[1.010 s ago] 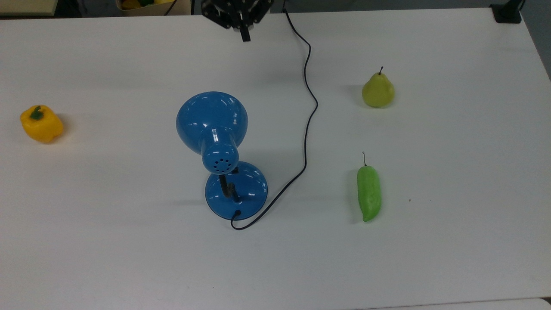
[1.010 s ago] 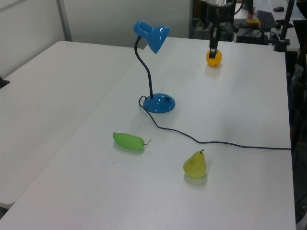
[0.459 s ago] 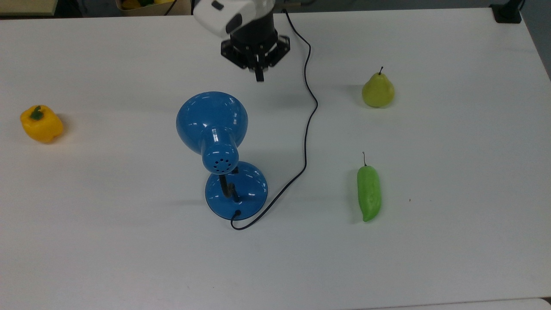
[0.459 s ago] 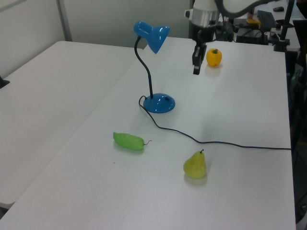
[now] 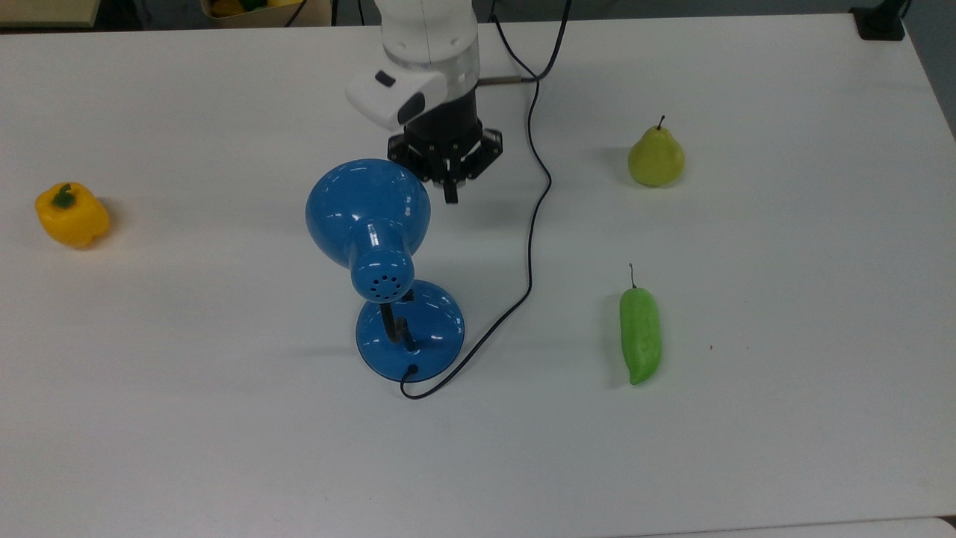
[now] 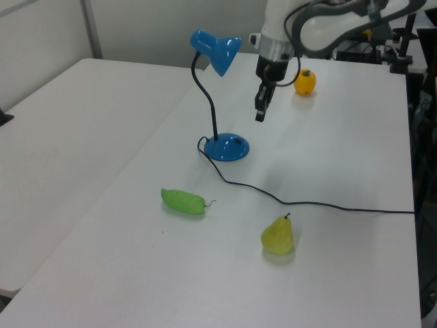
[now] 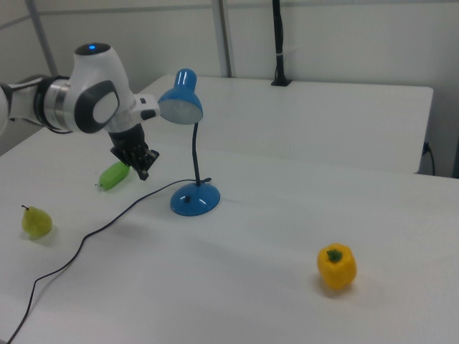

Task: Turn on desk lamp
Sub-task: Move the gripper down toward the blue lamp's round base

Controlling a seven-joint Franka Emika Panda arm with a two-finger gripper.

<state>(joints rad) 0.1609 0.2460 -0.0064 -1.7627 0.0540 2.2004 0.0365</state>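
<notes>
The desk lamp stands mid-table, with a glossy blue shade [image 5: 367,209], a black gooseneck [image 6: 208,102] and a round blue base [image 5: 429,329]. Its black cord [image 5: 532,224] runs from the base toward the top view's top edge. No glow comes from the shade [image 7: 181,104]. My gripper [image 5: 449,193] hangs above the table just off the shade's rim, on the top view's right of it, fingers pointing down and shut with nothing in them. In the left view the gripper [image 6: 260,113] sits between the shade [image 6: 222,51] and a yellow pepper, higher than the base [image 6: 227,147].
A yellow bell pepper [image 5: 71,215] lies at the top view's far left. A pear [image 5: 656,157] and a long green vegetable [image 5: 640,336] lie on the top view's right, beyond the cord. The white arm [image 5: 426,60] reaches in from the top view's top edge.
The arm has come in from the table's far edge toward the lamp. The shut gripper now hangs right beside the shade. Lamp, cord and produce have not moved.
</notes>
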